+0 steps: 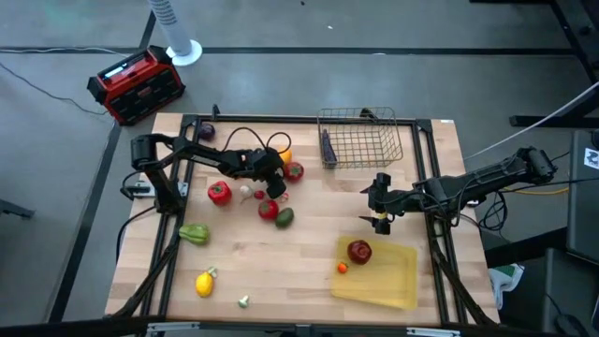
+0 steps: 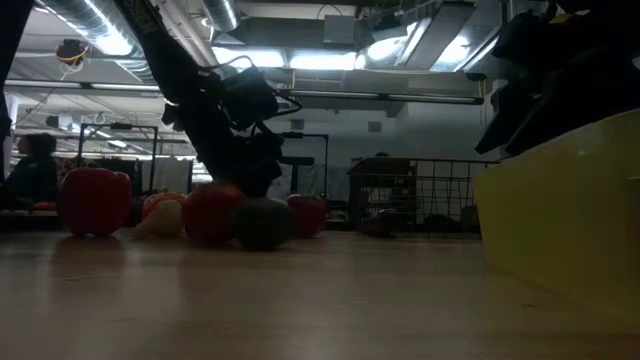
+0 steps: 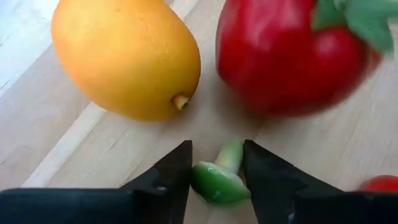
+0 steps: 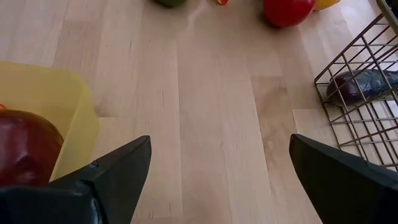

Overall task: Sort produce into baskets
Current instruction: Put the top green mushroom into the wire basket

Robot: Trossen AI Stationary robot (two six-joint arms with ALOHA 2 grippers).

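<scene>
My left gripper (image 1: pixel 274 187) is down among a cluster of produce at the table's middle left, shut on a small green-capped piece (image 3: pixel 217 180) shaped like a mushroom. Beyond its fingers lie an orange fruit (image 3: pixel 124 59) and a red tomato (image 3: pixel 286 56). My right gripper (image 4: pixel 217 168) hangs open over bare wood between the wire basket (image 1: pixel 360 139) and the yellow tray (image 1: pixel 388 281), touching nothing. A purple eggplant (image 4: pixel 364 84) lies in the basket. A red apple (image 1: pixel 359 251) and a tiny orange piece (image 1: pixel 343 268) lie in the tray. My left gripper pinches the green cap (image 3: pixel 202 177) of the small piece between its two fingers, one on each side. The fingers come slanting down from the table's left. The pale stem (image 3: pixel 231 155) points away from the fingers toward the red tomato, low over the wood.
Loose on the wood: a red pepper (image 1: pixel 218 193), a red fruit (image 1: pixel 269 209) beside a dark green one (image 1: pixel 284 217), a green pepper (image 1: pixel 194 233), a lemon (image 1: pixel 204 283), a small piece (image 1: pixel 243 300). A red-and-black box (image 1: pixel 136 84) sits off the table's far left corner.
</scene>
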